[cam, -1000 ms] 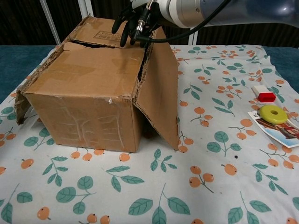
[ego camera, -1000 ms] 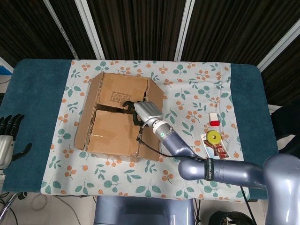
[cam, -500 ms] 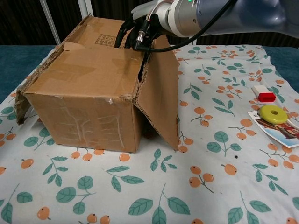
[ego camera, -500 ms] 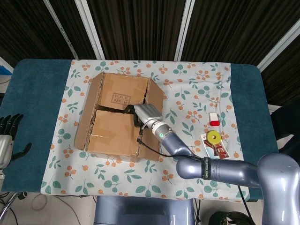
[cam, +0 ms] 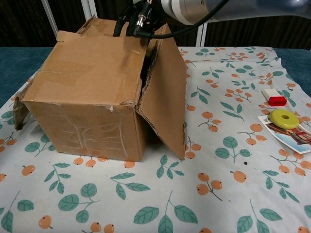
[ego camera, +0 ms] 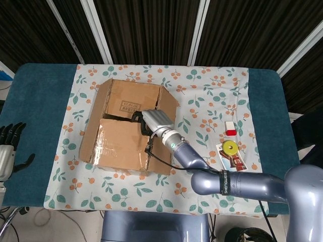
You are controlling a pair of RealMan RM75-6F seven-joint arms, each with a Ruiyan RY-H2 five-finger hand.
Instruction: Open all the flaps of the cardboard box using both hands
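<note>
So the cardboard box sits left of centre on the leaf-and-berry tablecloth, which lies over a teal table. From the head view the two side flaps are already swung out, one on the left and one on the right, and the right one hangs down along the box wall in the chest view. The far top flap (the one with the printed stamp) lies roughly flat, and the near top flap is tipped up at its inner edge, so there's a dark gap between the two.

The right hand is right at that gap near the box's right side. Its dark fingers curl down over the raised inner edge of the near flap and look hooked onto it; the chest view shows them wrapped at the lip, but can't tell how firm the hold is, since the fingertips are hidden behind the cardboard. The silver forearm runs back toward the bottom right of the head view.

The left hand is way off at the left edge of the head view, well apart from the box, over the table's left end. Fingers are straight and spread, holding nothing.

Over on the right side of the cloth: a small red and white block, and nearer the front a yellow ring resting on a picture card.
</note>
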